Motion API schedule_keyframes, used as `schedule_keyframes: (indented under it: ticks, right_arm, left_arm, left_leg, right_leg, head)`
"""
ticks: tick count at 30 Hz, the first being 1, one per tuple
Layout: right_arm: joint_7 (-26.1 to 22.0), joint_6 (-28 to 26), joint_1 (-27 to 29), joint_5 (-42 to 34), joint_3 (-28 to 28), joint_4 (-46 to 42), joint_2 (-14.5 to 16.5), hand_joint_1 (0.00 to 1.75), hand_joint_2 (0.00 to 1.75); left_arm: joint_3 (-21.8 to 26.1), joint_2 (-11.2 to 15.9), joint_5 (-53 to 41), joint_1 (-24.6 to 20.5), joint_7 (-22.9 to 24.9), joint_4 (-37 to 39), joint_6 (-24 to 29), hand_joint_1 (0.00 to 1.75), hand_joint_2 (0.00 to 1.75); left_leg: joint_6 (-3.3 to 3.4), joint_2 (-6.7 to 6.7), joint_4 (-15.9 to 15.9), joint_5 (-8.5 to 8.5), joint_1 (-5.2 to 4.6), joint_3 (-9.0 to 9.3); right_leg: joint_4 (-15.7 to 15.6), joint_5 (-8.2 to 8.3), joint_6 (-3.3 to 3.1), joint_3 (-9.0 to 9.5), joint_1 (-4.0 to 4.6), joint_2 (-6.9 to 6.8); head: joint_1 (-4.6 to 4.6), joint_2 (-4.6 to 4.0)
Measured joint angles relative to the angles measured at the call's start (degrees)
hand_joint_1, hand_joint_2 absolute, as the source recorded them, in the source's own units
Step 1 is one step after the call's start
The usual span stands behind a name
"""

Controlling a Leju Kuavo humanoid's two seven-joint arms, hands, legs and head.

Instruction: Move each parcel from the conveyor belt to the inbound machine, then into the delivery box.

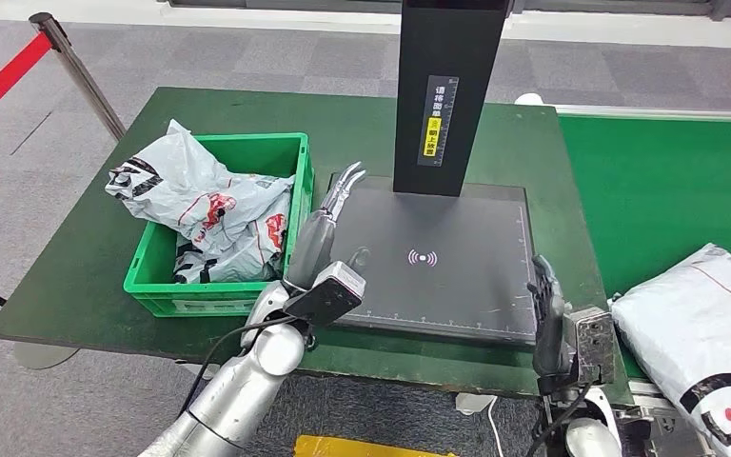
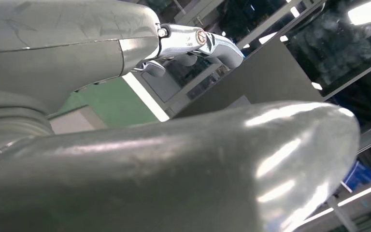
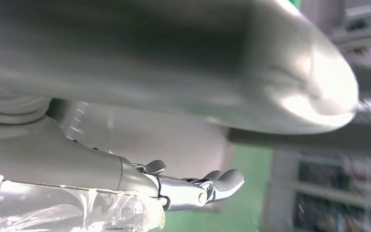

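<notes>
White parcel [image 1: 700, 333] (black-printed, crinkled plastic)

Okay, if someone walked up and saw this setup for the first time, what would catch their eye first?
Probably the green crate on the left of the table, stuffed with white plastic parcels. Next, the tall black column rising over the dark scanning pad in the middle, with the left hand and right hand raised at either side, holding nothing. Another white parcel waits on the green belt at the right.
</notes>
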Motion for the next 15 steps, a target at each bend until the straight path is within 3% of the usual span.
schedule_keyframes:
  ticks: [2, 5, 6, 9, 15]
  right_arm:
    - [-0.5, -2.2, -0.8, 0.7, 0.0, 0.0, 0.7, 0.0, 0.0]
    - [-0.8, -6.0, -1.7, 2.6, 0.0, 0.0, 1.4, 0.0, 0.0]
    - [-0.6, -7.5, -2.0, 3.5, 0.0, 0.0, 1.5, 0.0, 0.0]
    - [0.2, -11.9, -3.1, 6.2, 0.0, 0.3, 1.9, 0.0, 0.0]
    - [1.3, -17.6, -5.4, 10.5, 0.0, 2.3, 2.4, 0.0, 0.0]
  left_arm:
    - [-0.3, -0.7, 2.6, 0.0, -0.9, 1.4, 0.5, 0.0, 0.0]
    - [-1.1, -1.8, 5.4, -0.2, -2.3, 3.8, 1.2, 0.0, 1.31]
    - [-1.4, -2.2, 6.1, -0.3, -2.6, 4.7, 1.3, 0.0, 1.31]
    - [-2.7, -3.8, 8.7, -0.4, -3.3, 7.4, 1.2, 0.0, 0.0]
    - [-5.7, -6.4, 14.4, -1.0, -4.7, 14.2, 0.0, 0.0, 0.0]
  left_leg:
    - [0.0, 0.0, 0.0, 0.02, 0.0, 0.02]
    - [0.01, 0.0, 0.0, 0.03, 0.0, 0.02]
    - [0.01, -0.01, 0.0, 0.03, -0.01, 0.02]
    - [0.02, -0.01, 0.0, 0.02, -0.02, 0.01]
    - [0.03, -0.01, 0.0, 0.01, -0.07, 0.0]
  right_leg:
    - [0.0, 0.02, 0.01, 0.01, 0.0, 0.01]
    - [0.0, 0.03, 0.03, 0.01, 0.0, 0.01]
    - [0.0, 0.04, 0.04, 0.01, -0.01, 0.01]
    - [0.0, 0.03, 0.04, 0.01, -0.04, 0.01]
    - [0.0, 0.03, 0.05, 0.0, -0.09, 0.0]
  head:
    - [-0.01, 0.0]
    - [-0.01, 0.0]
    - [-0.01, 0.0]
    - [0.0, 0.0]
    - [0.01, 0.0]
